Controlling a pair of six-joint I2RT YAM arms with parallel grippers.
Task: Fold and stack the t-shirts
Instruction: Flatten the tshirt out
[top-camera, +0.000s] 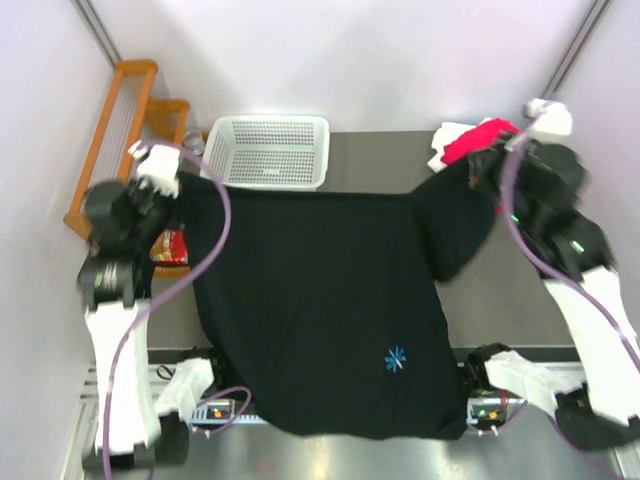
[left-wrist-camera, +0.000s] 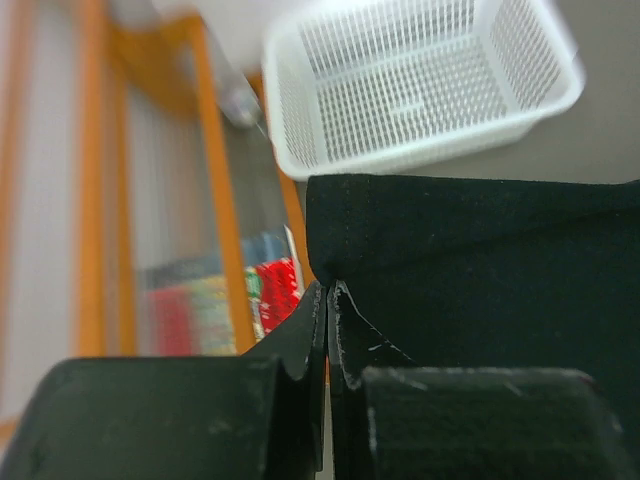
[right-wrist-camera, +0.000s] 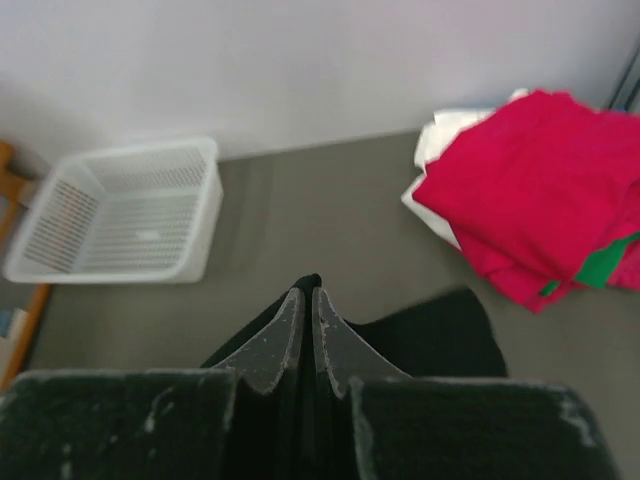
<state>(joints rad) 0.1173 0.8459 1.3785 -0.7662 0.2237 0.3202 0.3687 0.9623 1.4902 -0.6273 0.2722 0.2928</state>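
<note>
we hold the large black cloth t-shirt (top-camera: 320, 300), spread over the grey tabletop (top-camera: 500, 300), by its far edge, left pincer (left-wrist-camera: 327, 300) and right pincer (right-wrist-camera: 305, 300) both clamped shut on it, with the folded red cloth shirt (right-wrist-camera: 540, 180) nearby.

Left arm (top-camera: 112, 330) raised at the left side with elbow bent, left gripper (left-wrist-camera: 327, 292) pressed shut on an edge of the black t-shirt (top-camera: 320, 300), right arm (top-camera: 590, 290) stretched forward at the right, right gripper (right-wrist-camera: 307, 292) clamped on the same cloth.
</note>
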